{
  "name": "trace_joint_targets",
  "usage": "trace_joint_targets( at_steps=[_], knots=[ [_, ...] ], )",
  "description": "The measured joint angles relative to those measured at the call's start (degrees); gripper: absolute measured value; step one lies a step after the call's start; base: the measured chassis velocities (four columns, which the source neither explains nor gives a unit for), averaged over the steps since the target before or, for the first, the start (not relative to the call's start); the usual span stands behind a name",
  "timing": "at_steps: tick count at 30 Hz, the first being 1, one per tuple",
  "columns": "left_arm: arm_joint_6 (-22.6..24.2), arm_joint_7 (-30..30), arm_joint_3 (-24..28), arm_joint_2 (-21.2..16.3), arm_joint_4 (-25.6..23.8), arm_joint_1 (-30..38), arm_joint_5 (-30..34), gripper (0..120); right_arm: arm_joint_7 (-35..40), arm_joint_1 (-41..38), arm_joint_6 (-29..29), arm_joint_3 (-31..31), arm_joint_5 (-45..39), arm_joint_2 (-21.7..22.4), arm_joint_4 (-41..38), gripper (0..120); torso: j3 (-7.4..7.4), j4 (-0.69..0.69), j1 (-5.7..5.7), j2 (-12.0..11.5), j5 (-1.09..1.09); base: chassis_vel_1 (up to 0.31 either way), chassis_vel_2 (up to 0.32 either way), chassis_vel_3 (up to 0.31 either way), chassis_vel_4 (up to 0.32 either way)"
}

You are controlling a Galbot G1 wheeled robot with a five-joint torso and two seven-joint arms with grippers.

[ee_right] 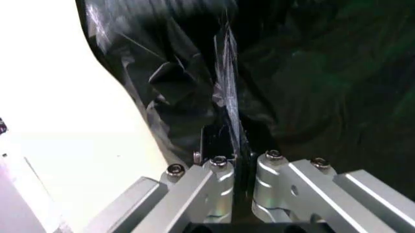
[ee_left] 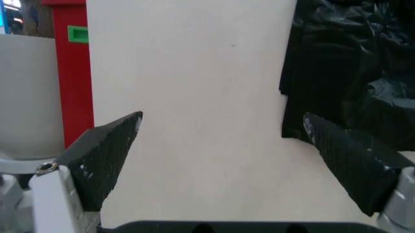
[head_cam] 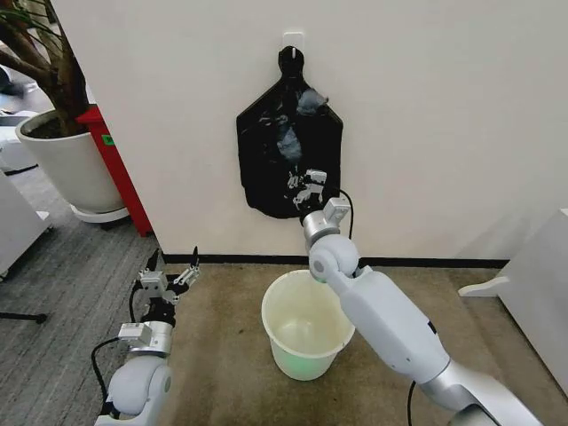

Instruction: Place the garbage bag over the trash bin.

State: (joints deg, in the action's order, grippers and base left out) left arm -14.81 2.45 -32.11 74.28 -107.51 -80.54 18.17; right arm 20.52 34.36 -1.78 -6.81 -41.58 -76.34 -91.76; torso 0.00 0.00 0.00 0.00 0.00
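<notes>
A plain white wall [head_cam: 444, 133] was seen above brown carpet [head_cam: 222, 373]; a red post [head_cam: 115, 169] and a white planter [head_cam: 62, 169] were set at the corner.

Item count, as I see it from the head camera.
I count one black garbage bag [head_cam: 275, 151] on one wall hook [head_cam: 293, 40] at upper centre, one trash bin [head_cam: 306, 335] at lower centre, two grippers, the left gripper [head_cam: 171, 266] at lower left and the right gripper [head_cam: 305, 183] at centre, one planter [head_cam: 62, 160] and one red post [head_cam: 117, 169] at left.
</notes>
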Motion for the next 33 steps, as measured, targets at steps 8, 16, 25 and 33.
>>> trace_joint_targets(
  at_steps=[8,16,25,33],
  knots=[
    [-0.12,0.0,0.0,0.06,0.12,-0.05,-0.22,98,-0.67,2.37,-0.41,0.75,0.91,-0.15,-0.49,0,0.0,0.0,0.0,0.0,0.0,0.0,0.0,0.0,0.0],
    [-0.17,0.0,0.04,0.31,0.28,0.01,-0.45,98,-1.39,4.75,-0.84,1.16,1.93,-0.43,-0.69,0,0.0,0.0,0.0,0.0,0.0,0.0,0.0,0.0,0.0],
    [-0.22,0.0,0.05,0.33,0.45,0.03,-0.56,98,-2.21,7.27,-1.45,1.39,3.02,-1.06,-0.28,0,0.0,0.0,0.0,0.0,0.0,0.0,0.0,0.0,0.0],
    [-0.23,0.0,0.04,0.38,0.56,0.1,-0.6,98,-2.92,9.32,-1.92,1.83,3.99,-1.33,0.31,0,0.0,0.0,0.0,0.0,0.0,0.0,0.0,0.0,0.0]
  ],
)
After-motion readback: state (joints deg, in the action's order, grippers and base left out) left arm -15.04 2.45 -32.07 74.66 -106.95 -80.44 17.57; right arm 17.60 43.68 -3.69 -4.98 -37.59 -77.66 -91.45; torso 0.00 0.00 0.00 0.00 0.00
